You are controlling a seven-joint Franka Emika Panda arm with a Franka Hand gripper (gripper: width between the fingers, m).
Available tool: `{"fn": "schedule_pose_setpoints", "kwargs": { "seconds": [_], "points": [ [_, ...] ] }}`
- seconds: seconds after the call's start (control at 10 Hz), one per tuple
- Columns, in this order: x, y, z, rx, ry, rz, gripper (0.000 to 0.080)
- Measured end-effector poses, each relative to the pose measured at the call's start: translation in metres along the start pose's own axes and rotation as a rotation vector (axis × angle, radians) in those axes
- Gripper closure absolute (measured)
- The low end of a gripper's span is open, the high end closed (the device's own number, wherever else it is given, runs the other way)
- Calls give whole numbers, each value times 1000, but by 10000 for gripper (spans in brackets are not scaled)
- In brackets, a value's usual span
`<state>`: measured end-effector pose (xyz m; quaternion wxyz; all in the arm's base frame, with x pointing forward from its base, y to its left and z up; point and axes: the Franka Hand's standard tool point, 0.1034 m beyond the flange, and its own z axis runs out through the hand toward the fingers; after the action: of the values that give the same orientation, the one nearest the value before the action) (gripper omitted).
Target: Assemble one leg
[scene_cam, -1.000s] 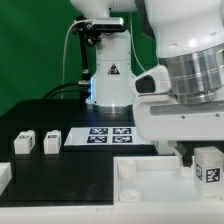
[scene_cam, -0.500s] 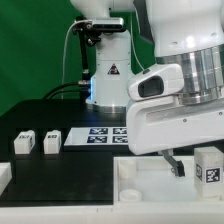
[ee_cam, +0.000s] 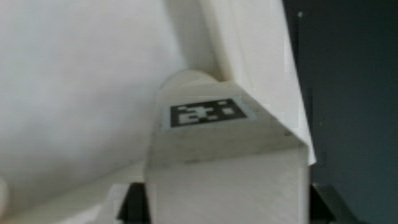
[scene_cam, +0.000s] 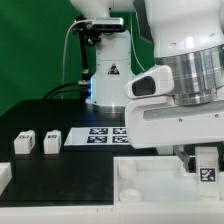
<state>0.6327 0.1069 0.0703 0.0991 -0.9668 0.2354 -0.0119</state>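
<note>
The leg, a small white post with a black-and-white marker, stands upright on the large white tray at the exterior view's right. My gripper is down over its top, with a finger on each side. In the wrist view the leg fills the gap between the two dark fingers, which press against its sides. The gripper is shut on the leg. The tray's white surface lies beyond it. The foot of the leg is hidden.
Two more white legs lie on the black table at the exterior view's left. The marker board lies between them and my arm's base. A green backdrop stands behind.
Half a second ago the gripper sat over the leg, with a finger beside it. It has closed over the leg's top. The leg stands where it did.
</note>
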Motion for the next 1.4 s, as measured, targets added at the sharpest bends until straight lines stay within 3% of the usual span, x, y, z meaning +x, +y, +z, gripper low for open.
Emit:
{"fn": "schedule_pose_setpoints", "kwargs": {
  "seconds": [0.3,0.5,0.7,0.8,1.0,1.1,1.2,1.3,1.4],
  "points": [
    [0,5,1,20,-6,488,503],
    [-4,8,2,66,-16,857,502],
    [-6,9,1,80,-18,992,502],
    [-6,9,2,79,-18,974,502],
    [-6,9,2,76,-9,827,221],
    [-5,7,0,67,-2,670,221],
    [-7,-2,-4,25,-1,492,165],
    [-9,-11,-6,11,8,345,154],
    [-9,-9,-5,11,8,220,154]
  ]
}}
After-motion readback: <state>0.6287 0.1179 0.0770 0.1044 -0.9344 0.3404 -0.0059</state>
